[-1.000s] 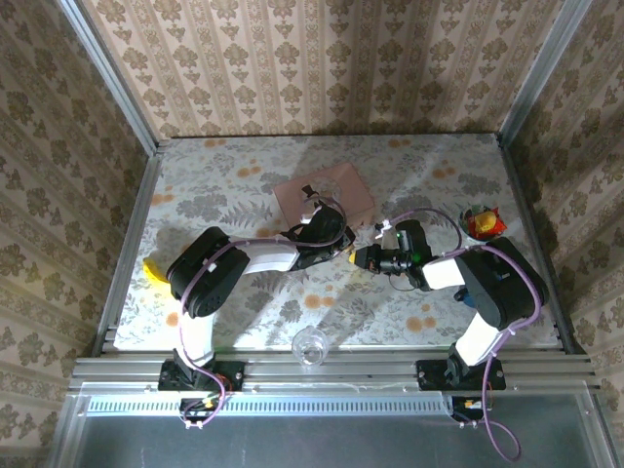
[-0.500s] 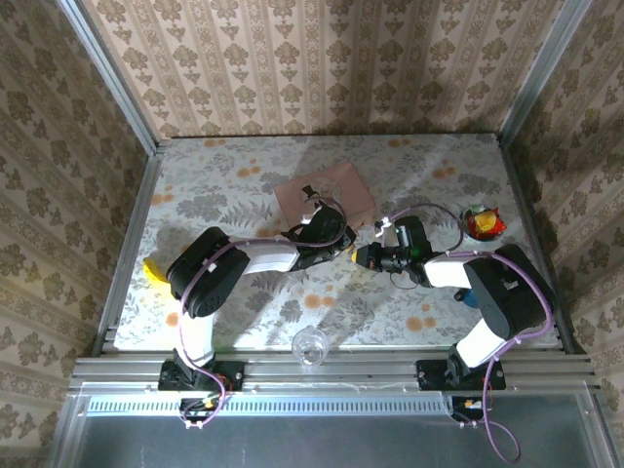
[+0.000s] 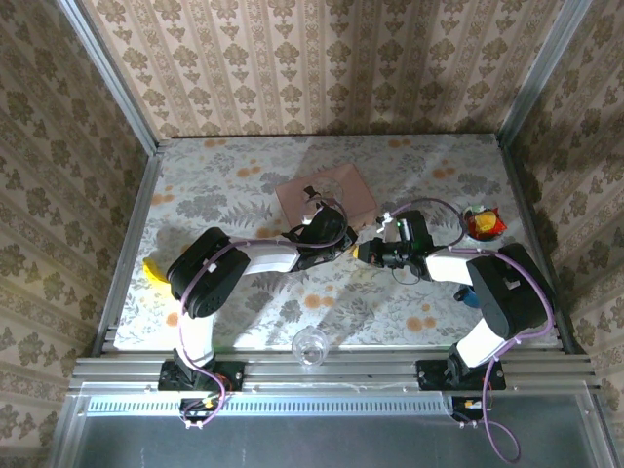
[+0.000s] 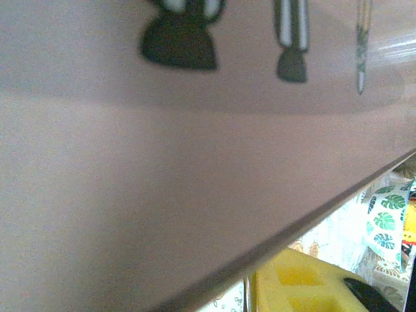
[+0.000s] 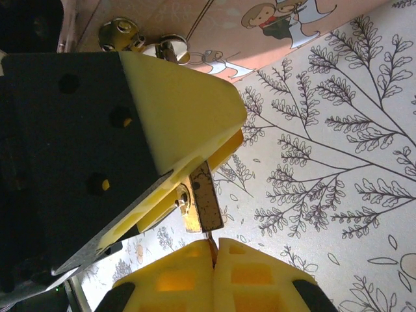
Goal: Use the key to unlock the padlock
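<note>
Over the last second the right arm's wrist has edged toward the pink box (image 3: pixel 327 190), while the left arm has kept its place. The left gripper (image 3: pixel 341 244) clamps the padlock (image 5: pixel 198 203) just above the table (image 3: pixel 224 175). The padlock's long axis points at the right gripper (image 5: pixel 214 257), whose fingers pinch the key (image 5: pixel 211 243), a sliver meeting the padlock's end. We see the box just behind and open table toward the glass (image 3: pixel 310 346) at the near edge
</note>
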Action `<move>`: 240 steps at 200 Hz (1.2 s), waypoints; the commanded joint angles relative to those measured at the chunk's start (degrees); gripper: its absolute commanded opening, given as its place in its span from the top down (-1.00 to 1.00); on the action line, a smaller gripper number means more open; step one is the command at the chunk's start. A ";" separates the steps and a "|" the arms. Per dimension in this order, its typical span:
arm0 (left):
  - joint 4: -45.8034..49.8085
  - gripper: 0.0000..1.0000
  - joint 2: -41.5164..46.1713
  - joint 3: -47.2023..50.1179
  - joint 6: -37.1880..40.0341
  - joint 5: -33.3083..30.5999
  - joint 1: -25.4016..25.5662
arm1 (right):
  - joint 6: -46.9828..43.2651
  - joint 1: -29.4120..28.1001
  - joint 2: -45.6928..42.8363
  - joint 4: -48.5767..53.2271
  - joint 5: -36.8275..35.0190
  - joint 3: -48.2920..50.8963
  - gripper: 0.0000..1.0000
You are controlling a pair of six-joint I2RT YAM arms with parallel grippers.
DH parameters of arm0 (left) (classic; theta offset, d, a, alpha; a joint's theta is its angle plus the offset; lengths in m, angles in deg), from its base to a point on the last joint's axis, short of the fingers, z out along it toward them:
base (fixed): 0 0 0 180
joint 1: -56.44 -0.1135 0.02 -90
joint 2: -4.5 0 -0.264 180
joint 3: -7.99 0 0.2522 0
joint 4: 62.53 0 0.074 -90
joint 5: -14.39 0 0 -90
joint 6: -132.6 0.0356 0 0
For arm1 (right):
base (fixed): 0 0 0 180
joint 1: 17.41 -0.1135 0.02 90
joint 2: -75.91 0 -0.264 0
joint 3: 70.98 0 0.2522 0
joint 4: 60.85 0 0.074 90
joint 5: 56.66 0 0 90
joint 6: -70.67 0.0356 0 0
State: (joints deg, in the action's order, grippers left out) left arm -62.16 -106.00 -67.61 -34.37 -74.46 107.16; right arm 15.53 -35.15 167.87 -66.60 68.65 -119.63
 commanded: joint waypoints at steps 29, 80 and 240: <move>5.99 1.00 -1.58 1.80 -4.23 11.42 2.89 | 2.39 1.47 1.42 -8.91 -0.89 -1.06 0.79; 5.43 1.00 -1.39 2.44 -4.92 10.89 2.56 | -0.90 1.48 -1.83 -3.18 -2.24 -0.99 0.12; 4.77 1.00 -1.52 2.44 -5.23 11.16 1.83 | 4.38 -0.76 -5.76 -6.81 -3.43 5.41 0.39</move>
State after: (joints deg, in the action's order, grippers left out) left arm -62.09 -105.89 -67.50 -34.30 -73.83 107.16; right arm 17.93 -35.06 160.17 -69.20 65.27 -114.98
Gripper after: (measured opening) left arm 0.284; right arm 0.312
